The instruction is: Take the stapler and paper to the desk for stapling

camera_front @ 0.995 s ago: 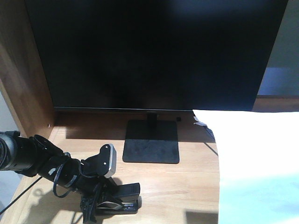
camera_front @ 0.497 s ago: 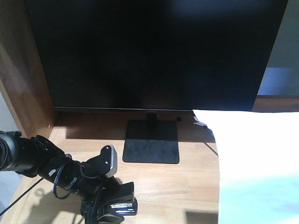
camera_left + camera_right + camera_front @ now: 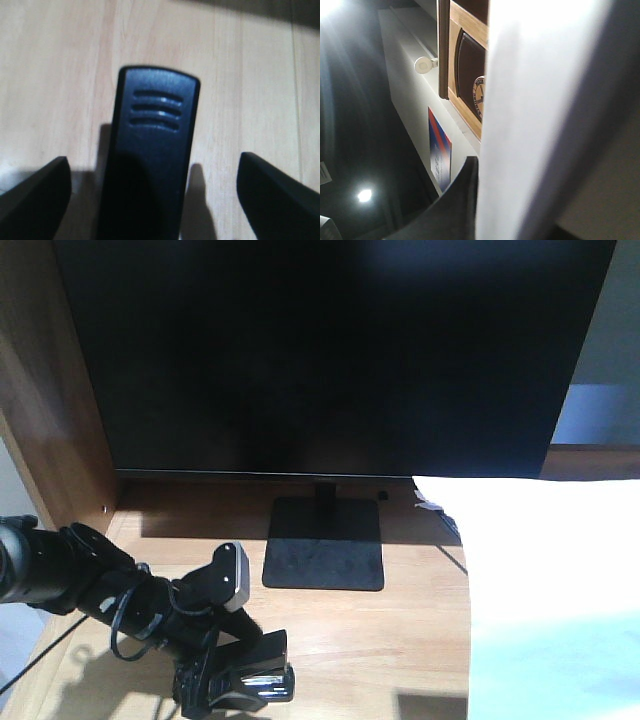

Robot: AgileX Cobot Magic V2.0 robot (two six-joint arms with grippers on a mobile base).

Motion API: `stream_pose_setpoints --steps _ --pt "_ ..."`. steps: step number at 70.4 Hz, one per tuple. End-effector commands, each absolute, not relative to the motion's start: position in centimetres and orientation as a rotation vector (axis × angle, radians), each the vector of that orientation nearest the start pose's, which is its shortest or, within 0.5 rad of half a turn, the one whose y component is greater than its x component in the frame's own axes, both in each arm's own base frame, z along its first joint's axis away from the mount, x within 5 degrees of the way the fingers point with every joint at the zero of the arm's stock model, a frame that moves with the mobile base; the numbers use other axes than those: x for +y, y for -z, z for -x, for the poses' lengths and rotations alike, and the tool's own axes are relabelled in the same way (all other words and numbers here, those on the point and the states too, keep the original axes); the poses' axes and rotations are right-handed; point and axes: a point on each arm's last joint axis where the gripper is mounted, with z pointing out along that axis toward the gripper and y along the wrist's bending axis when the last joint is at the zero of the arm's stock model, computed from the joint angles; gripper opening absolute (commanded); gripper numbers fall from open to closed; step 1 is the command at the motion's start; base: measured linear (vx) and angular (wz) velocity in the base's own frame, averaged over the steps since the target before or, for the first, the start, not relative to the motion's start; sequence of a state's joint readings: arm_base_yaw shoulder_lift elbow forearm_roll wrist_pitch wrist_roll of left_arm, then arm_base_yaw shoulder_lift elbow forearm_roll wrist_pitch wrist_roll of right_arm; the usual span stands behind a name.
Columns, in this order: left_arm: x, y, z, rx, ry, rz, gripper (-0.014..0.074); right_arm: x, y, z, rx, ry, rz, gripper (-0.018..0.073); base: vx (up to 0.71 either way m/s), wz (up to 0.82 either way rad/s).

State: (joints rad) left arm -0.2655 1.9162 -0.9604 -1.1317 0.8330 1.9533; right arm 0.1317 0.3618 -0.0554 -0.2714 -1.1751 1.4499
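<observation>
The black stapler (image 3: 270, 682) lies on the light wood desk (image 3: 400, 640) near its front left. My left gripper (image 3: 235, 685) is low over it. In the left wrist view the stapler (image 3: 150, 150) lies lengthwise between my left gripper's (image 3: 152, 160) two fingers, which stand wide apart and clear of its sides, so the gripper is open. The large white paper (image 3: 540, 590) covers the right side of the front view. In the right wrist view the paper (image 3: 535, 125) stands on edge in my right gripper (image 3: 480, 220), with one black finger (image 3: 455, 210) pressed against it; the other finger is hidden.
A big black monitor (image 3: 330, 350) fills the back, its flat stand base (image 3: 325, 560) mid-desk just beyond the stapler. A brown wood side panel (image 3: 50, 410) rises at the left. The right wrist view shows a wall with a framed plaque (image 3: 470, 70).
My left gripper has risen slightly over the stapler. The paper has stayed in place.
</observation>
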Motion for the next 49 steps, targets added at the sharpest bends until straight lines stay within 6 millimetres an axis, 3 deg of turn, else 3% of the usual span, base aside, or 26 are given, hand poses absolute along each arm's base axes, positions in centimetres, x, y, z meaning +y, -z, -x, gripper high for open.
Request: stream_pose_setpoints --steps 1,23,49 --pt "-14.7 -16.8 -30.2 1.885 0.798 -1.542 0.0536 2.8 -30.6 -4.6 0.671 -1.494 -0.143 -0.0002 0.00 0.00" --pt "-14.1 -20.2 -29.6 1.800 0.748 -1.526 0.0323 2.8 -30.6 -4.6 0.671 -1.494 -0.143 -0.0002 0.00 0.00" --pt "-14.0 -20.8 -29.4 1.781 0.741 -1.527 0.0050 2.8 -30.6 -4.6 0.671 -1.494 -0.143 -0.0002 0.00 0.00"
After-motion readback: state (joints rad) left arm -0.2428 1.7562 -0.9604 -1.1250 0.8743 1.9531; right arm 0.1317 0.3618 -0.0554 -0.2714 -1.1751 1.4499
